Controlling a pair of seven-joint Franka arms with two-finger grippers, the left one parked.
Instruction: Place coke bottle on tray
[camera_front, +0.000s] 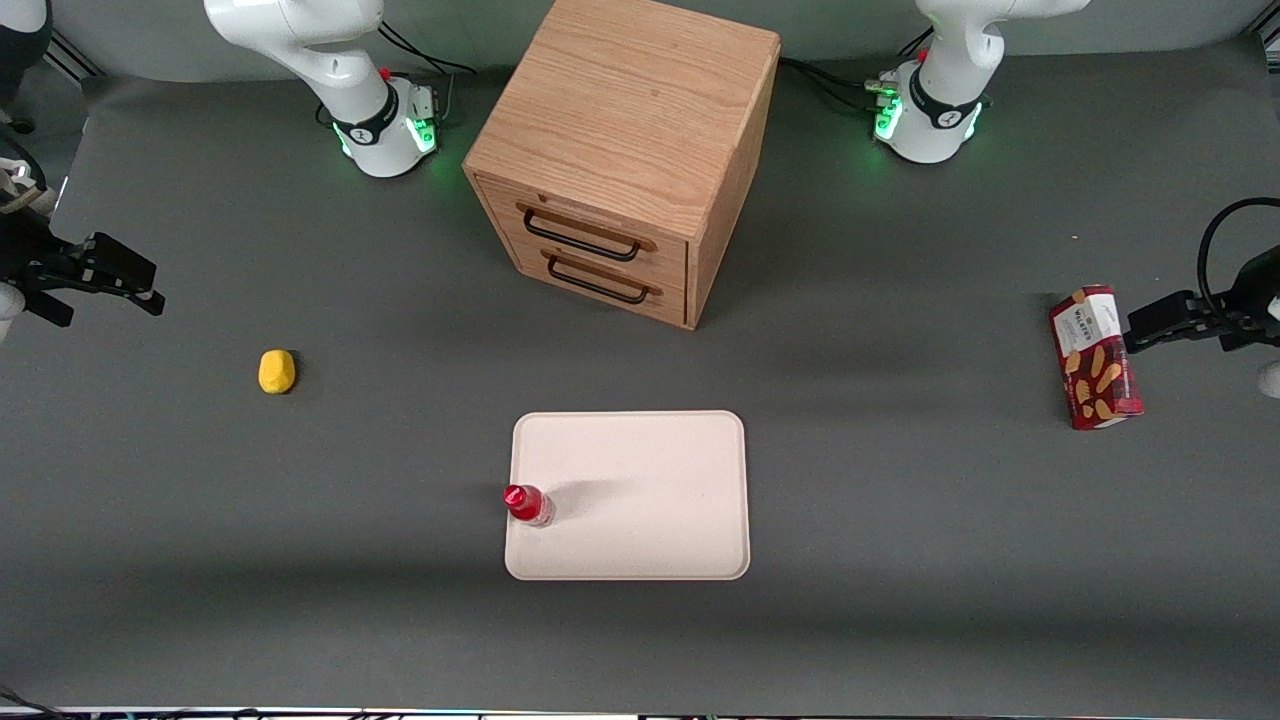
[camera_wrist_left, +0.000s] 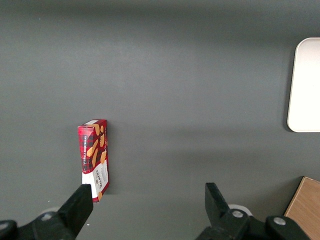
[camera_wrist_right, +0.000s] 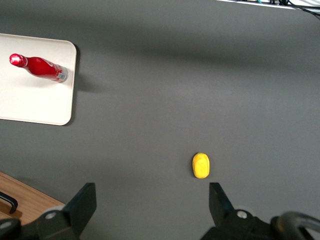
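Observation:
The coke bottle (camera_front: 526, 503), small, red, with a red cap, stands upright on the pale cream-pink tray (camera_front: 650, 500), close to the tray edge toward the working arm's end. It also shows in the right wrist view (camera_wrist_right: 41, 67) on the tray (camera_wrist_right: 30, 100). My right gripper (camera_front: 135, 283) is open and empty, held above the table at the working arm's end, well away from the tray. Its fingers (camera_wrist_right: 82, 202) are spread wide over bare mat.
A yellow lump (camera_front: 277, 371) lies on the mat between the gripper and the tray; it also shows in the right wrist view (camera_wrist_right: 201, 165). A wooden two-drawer cabinet (camera_front: 625, 150) stands farther from the camera than the tray. A red biscuit box (camera_front: 1095, 357) lies toward the parked arm's end.

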